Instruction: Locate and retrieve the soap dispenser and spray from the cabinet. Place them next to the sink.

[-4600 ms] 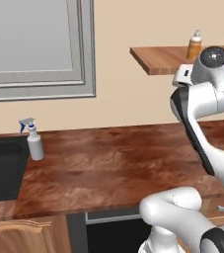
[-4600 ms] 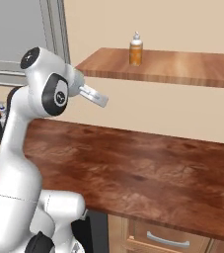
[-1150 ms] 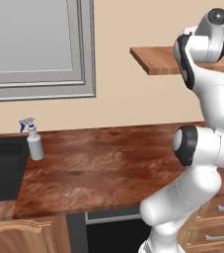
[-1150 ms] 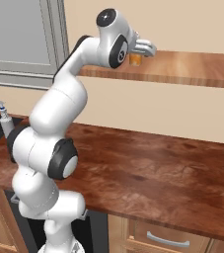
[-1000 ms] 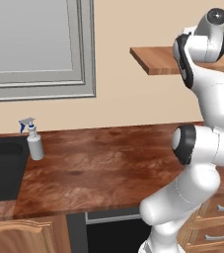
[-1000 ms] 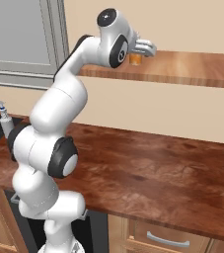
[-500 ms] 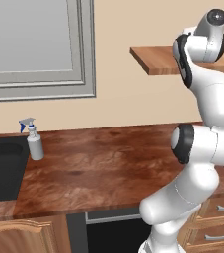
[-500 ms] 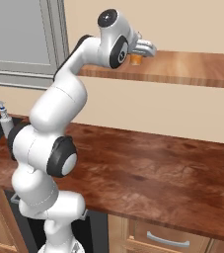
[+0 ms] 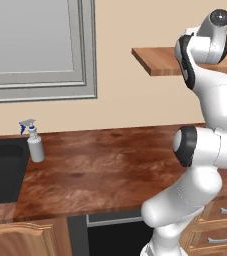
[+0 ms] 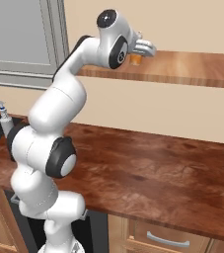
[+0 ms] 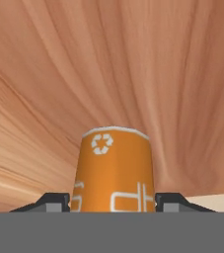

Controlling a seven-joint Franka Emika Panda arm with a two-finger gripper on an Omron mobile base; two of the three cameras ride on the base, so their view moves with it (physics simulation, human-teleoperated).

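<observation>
- The soap dispenser [image 11: 113, 170] sits directly between the two dark fingertips [image 11: 52, 201] in the hand view, its amber-orange body carrying a white recycling mark and white lettering.
- The gripper [image 11: 112, 203] is closed on the soap dispenser: each fingertip lies flush against a side of the bottle, with no gap visible on either side.
- In the right base view the gripper [image 10: 144, 48] reaches over the cabinet [image 10: 192, 69], and the orange base of the soap dispenser [image 10: 135, 60] shows just under the hand, near the left end of the shelf board and close to its front edge.
- Whether the bottle's base rests on the board or is just clear of it cannot be told.
- In the left base view the arm's upper links stand in front of the cabinet [image 9: 157, 60], covering the hand and the bottle.
- The spray [image 9: 34, 143] stands upright on the worktop [image 9: 110, 170] near its back edge, at the left end, just beside the right rim of the sink [image 9: 2, 170].
- In the right base view the spray [image 10: 3, 120] shows at the far left, partly behind the arm's lower body, well apart from the cabinet.
- A grey-framed window [image 9: 40, 47] sits on the wall above the sink end of the worktop.
</observation>
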